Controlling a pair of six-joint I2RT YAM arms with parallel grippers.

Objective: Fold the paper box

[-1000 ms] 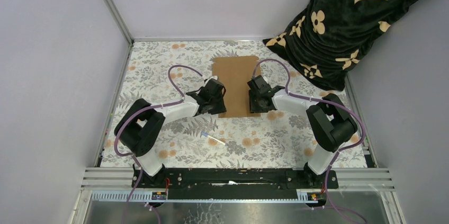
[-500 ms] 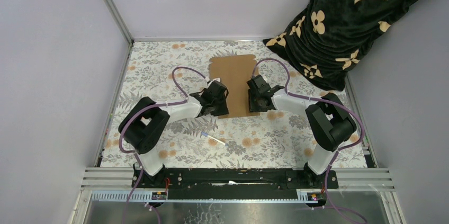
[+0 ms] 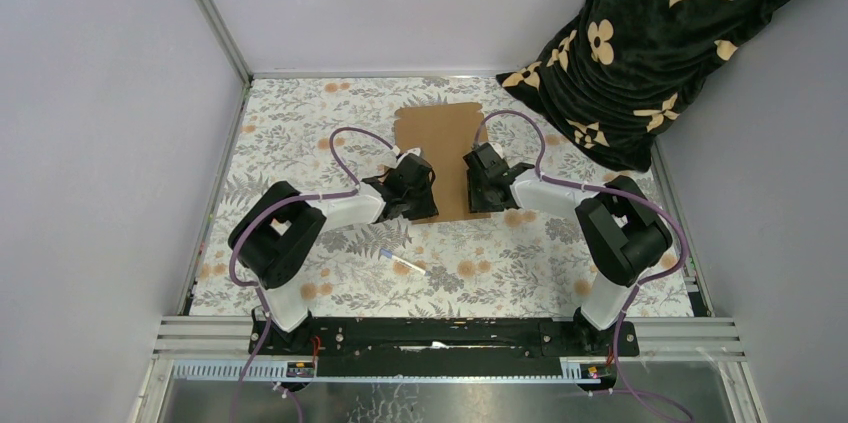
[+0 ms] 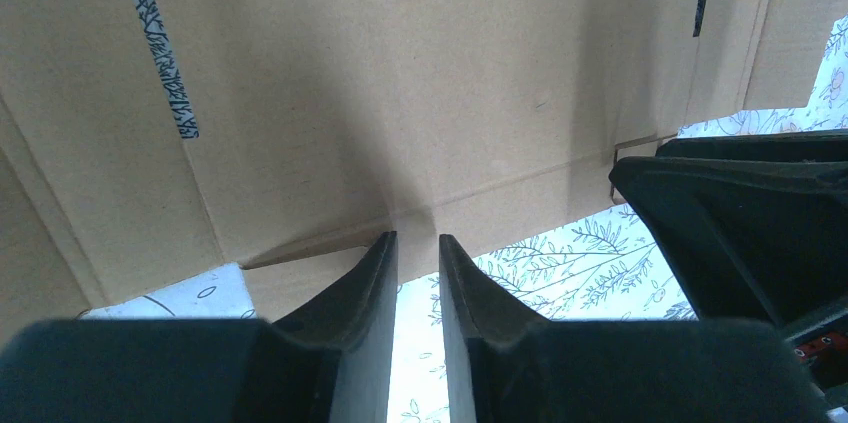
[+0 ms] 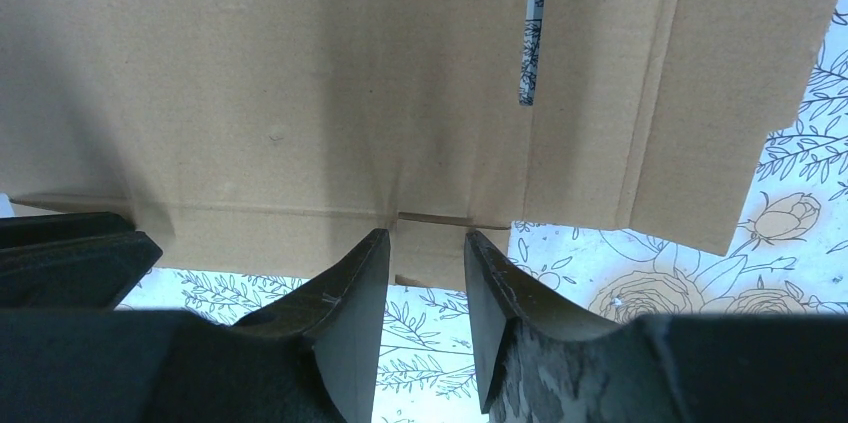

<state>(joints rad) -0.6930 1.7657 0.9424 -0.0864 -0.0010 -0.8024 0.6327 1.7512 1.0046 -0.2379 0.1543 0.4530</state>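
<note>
Seeing the paper box [image 3: 440,138] as a flat brown die-cut sheet, lying unfolded on the floral worktop [image 3: 300,143], centre to far side, between the two arms. Floral print visible through its slits [image 4: 160,43].

Reading the left tool [image 4: 417,240] as slightly open: narrow gap between the fingertips, worktop pattern visible through it, tips right at the sheet's edge. Nothing visibly clamped; can't tell about contact with the cardboard.

Reading the right tool [image 5: 425,235] as part open too, gap a bit wider, tips at a small tab [image 5: 430,243] along the sheet's edge. Can't confirm a grip on it.

From the top view: both tools low over the near half of the sheet, left one on its left side, right one on its right.

Also spotting a small white stick [image 3: 402,262] on the worktop nearer the bases, well apart from the sheet, and a black patterned cloth [image 3: 660,43] at the far right corner.
</note>
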